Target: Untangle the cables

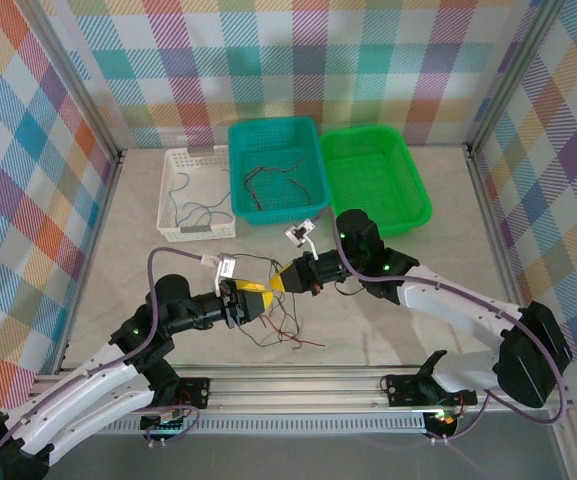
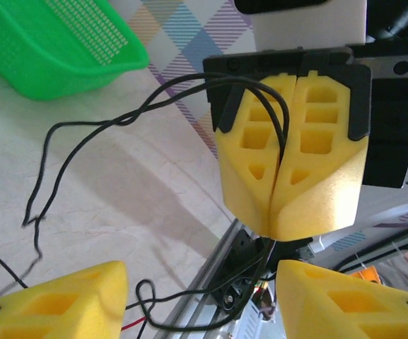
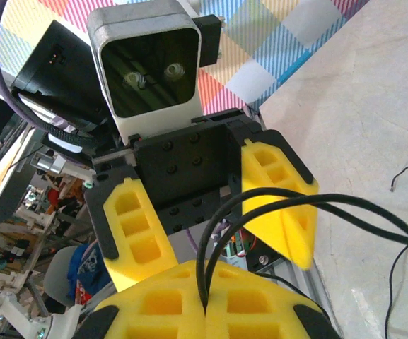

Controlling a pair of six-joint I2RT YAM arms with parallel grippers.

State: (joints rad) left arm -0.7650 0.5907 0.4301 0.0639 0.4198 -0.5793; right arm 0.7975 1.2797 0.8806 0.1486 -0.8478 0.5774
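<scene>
Arms meet just on the near side of the teal plastic mesh basket (image 1: pixel 236 170). The right gripper (image 2: pixel 280 224) has its yellow foam fingers pressed together, pinching a thin black cable (image 2: pixel 90 131), probably to anchor that strand. The left gripper (image 3: pixel 214 244) faces it with jaws part-spread and holding nothing, likely lined up to take a neighbouring strand. A tangle of thin red and dark wires (image 1: pixel 290 328) lies on the table beneath them.

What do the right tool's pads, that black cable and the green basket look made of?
Pads: matte yellow foam, probably; moulded pockets. Black cable: thin wire, smooth plastic-like sheath, bends loosely. Green basket: shiny moulded plastic, perforated mesh walls.
</scene>
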